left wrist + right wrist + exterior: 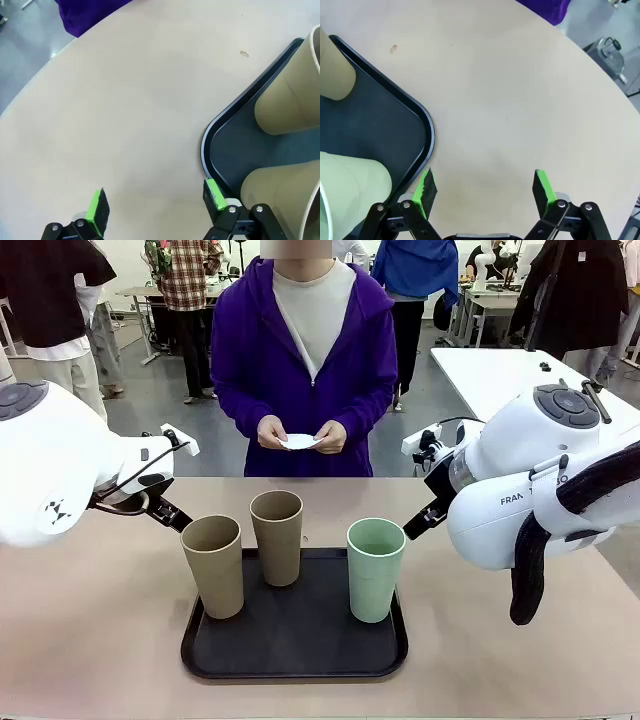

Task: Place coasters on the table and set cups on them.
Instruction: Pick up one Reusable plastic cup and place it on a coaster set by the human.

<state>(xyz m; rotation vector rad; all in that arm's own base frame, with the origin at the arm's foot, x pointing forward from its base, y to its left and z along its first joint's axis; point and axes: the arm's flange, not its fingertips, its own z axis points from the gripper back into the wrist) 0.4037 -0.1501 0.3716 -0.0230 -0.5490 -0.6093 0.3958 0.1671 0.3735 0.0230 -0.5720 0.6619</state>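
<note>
— White coasters (298,442), where are they?
— In the person's hands (330,437), beyond the table's (90,640) far edge. The cups (277,537) wait on the tray (295,672).
— And the jaws?
— Left gripper (155,200) and right gripper (485,185) stand wide and empty at the tray's far corners, probably ready for cups.

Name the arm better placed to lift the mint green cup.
Right, probably. The mint green cup stands at the right end of the tray, nearest the open right gripper; the left gripper sits beside the beige cups.
</note>
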